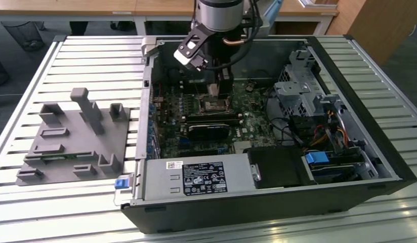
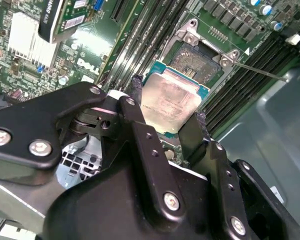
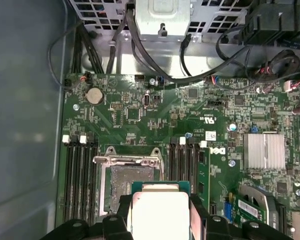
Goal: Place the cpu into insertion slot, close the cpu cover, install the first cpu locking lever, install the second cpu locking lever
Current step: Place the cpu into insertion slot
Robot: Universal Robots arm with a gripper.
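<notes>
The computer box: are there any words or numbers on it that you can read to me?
Big black label on the power supply: print too small to read.
White sticker on the motherboard: too small to read.
White lettering on the motherboard: a maker's logo, not quoted.
cpu face: marks too faint to read.
</notes>
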